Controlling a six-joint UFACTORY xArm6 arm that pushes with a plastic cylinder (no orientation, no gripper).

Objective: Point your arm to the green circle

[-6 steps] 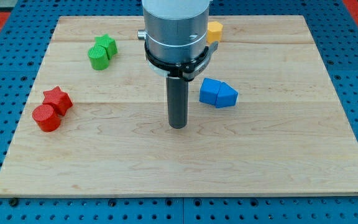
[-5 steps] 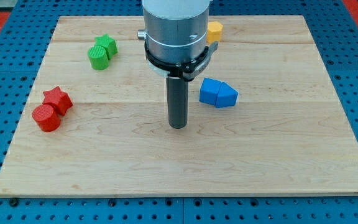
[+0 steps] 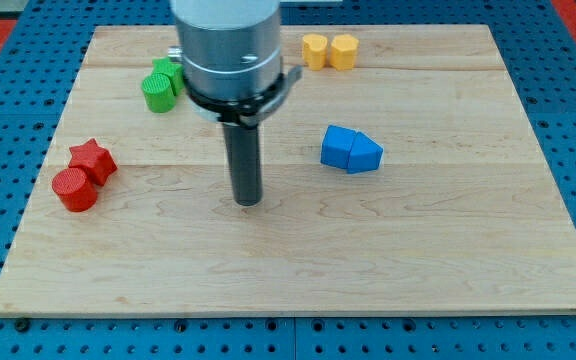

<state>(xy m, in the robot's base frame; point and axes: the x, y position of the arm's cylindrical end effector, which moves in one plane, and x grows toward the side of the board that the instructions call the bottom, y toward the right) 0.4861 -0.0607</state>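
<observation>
The green circle (image 3: 157,93) lies near the board's top left, touching a green star (image 3: 166,70) that is partly hidden behind the arm's silver body. My tip (image 3: 248,201) rests on the wooden board near its middle, below and to the right of the green circle, well apart from it.
A red star (image 3: 93,158) and a red circle (image 3: 74,189) sit together at the left edge. Two blue blocks (image 3: 350,150) lie right of my tip. Two yellow blocks (image 3: 329,50) sit at the top. The wooden board (image 3: 448,250) lies on a blue pegboard.
My tip has slid to the view's left, toward the green blocks. The arm's body now covers part of the green star and uncovers both yellow blocks. No block moved.
</observation>
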